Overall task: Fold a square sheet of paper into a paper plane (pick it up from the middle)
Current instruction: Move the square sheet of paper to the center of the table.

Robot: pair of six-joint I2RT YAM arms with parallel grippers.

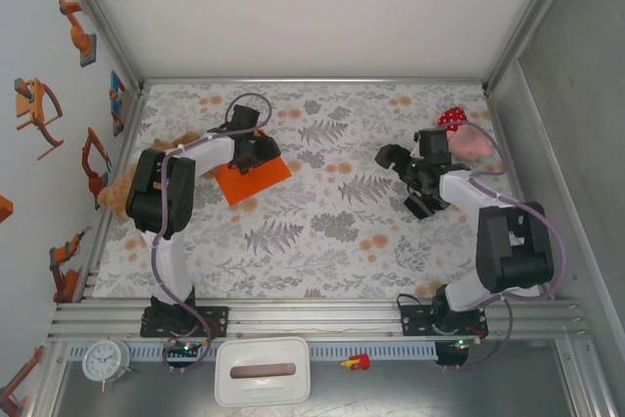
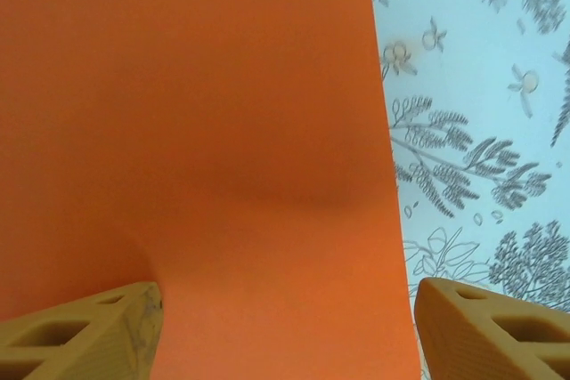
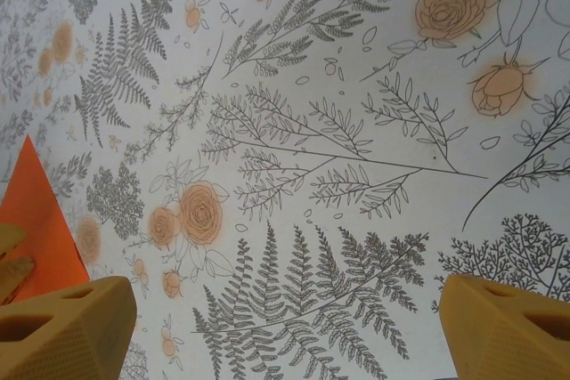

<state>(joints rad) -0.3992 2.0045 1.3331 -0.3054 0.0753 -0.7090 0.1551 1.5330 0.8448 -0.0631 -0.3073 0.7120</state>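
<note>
Left end effector (image 2: 285, 318) spread wide over the square sheet of paper (image 2: 223, 113) —
centre it, then pinch gently; right end effector (image 3: 285, 322) hangs wide too.

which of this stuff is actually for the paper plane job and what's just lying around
For the job:
orange paper
left gripper, open over the paper
right gripper, open

Lying about:
teddy bear
spotted plush
clock
white box

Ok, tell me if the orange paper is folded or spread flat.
Spread, not folded. The orange paper is one sheet with a soft bulge but no sharp crease; part is hidden under the left gripper.
</note>
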